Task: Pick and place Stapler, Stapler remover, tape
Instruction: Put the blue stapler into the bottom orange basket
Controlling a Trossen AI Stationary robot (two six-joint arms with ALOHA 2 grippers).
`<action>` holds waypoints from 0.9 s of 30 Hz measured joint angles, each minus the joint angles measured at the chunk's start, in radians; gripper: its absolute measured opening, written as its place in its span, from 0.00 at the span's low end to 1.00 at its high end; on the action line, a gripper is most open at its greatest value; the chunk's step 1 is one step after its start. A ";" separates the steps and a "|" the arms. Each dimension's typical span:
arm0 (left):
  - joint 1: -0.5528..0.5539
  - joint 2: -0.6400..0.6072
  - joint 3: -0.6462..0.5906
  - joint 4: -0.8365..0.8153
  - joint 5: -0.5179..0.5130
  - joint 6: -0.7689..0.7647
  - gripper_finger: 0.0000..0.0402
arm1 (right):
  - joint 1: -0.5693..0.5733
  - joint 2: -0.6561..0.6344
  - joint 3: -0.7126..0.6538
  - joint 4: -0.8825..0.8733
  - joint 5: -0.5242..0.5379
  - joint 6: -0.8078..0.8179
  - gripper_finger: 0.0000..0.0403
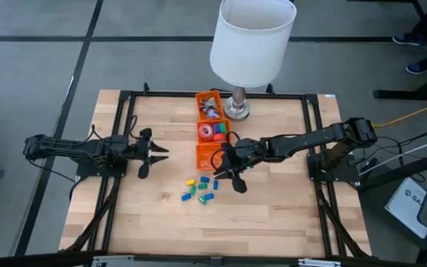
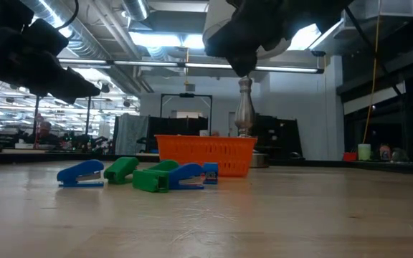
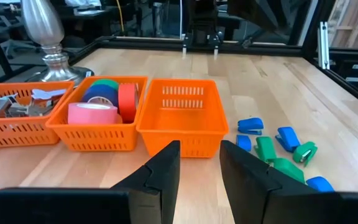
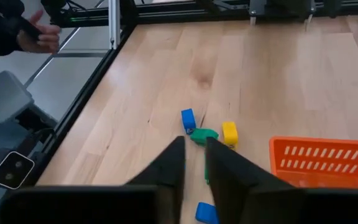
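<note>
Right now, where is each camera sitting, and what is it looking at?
High: above, looking down at table, both arms.
Low: at tabletop height, looking across at staplers; arms overhead.
Left wrist: on left arm, facing three orange baskets; own fingers show.
Right wrist: on right arm, facing staplers; own fingers show.
All four share the staplers.

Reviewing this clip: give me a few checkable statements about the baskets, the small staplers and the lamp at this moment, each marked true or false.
1. The middle orange basket holds tape rolls. True.
2. The nearest orange basket, beside it, is full of staplers. False: it is empty.
3. The small staplers lie loose on the table. True.
4. The lamp stands at the table's front edge. False: it stands at the far edge, beside the baskets.
5. All the staplers are blue. False: green and yellow ones lie among them.
</note>
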 joint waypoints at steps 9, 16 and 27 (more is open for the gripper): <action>0.000 0.000 0.000 0.001 0.000 -0.001 0.27 | 0.039 0.000 0.000 -0.058 0.035 -0.171 0.46; 0.000 0.000 0.000 0.001 0.000 -0.001 0.28 | 0.083 0.000 0.000 -0.166 0.135 -0.446 0.47; 0.000 0.000 0.000 0.001 0.000 -0.001 0.27 | 0.064 0.001 0.051 -0.269 0.227 -0.716 0.45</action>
